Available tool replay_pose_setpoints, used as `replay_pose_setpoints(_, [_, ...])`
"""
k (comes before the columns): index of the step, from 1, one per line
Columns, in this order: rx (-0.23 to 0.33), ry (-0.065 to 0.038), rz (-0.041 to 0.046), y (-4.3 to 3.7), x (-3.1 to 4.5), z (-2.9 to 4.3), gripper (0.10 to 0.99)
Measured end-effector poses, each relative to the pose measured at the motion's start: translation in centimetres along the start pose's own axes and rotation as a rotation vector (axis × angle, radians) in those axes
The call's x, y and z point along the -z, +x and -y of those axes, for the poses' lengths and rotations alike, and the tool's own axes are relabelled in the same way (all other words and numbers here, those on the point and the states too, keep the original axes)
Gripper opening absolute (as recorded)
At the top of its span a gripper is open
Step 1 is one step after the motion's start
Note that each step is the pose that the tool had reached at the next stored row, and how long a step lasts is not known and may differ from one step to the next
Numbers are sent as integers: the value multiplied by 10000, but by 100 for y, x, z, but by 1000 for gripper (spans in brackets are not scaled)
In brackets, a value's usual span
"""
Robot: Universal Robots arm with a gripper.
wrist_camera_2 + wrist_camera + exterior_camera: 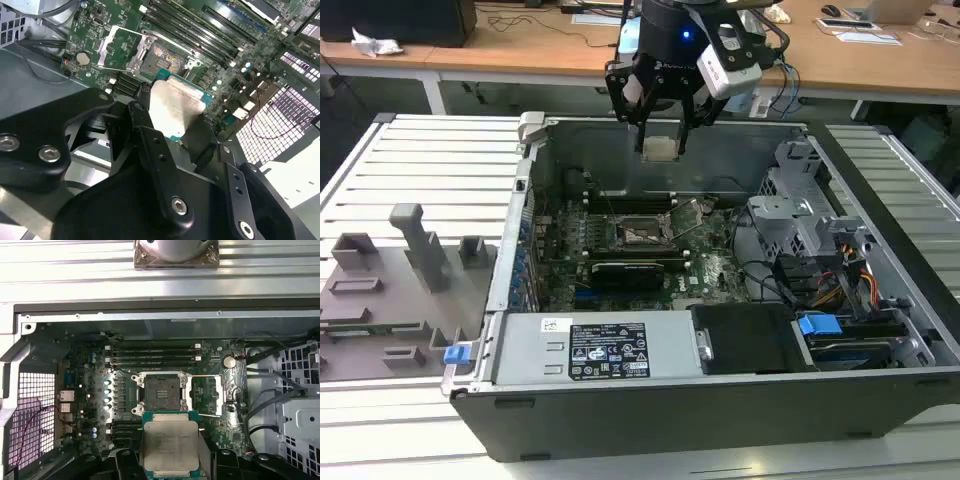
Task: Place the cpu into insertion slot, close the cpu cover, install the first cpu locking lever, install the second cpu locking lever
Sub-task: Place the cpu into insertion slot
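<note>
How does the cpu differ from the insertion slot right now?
The cpu hangs in the hand above the green board; the insertion slot sits in that board. The cpu has a pale silver top; the insertion slot is dark inside with a shiny rim. Both are square.

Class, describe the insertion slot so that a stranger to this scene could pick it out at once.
Inside the open computer case, find the green board on its floor. Near its middle sits the insertion slot, a dark square with a shiny metal rim. The black slots beside it are long and narrow; it is square.
</note>
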State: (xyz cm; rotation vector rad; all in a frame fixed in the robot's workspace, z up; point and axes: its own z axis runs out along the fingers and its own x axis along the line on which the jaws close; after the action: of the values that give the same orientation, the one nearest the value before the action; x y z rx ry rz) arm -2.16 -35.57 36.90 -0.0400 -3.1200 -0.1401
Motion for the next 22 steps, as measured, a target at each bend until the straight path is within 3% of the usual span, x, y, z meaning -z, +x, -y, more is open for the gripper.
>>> replay_pose_setpoints(8, [-417,-8,37,0,0,0,529])
replay_pose_setpoints(22, [-1604,-30,143,0,-1,0,529])
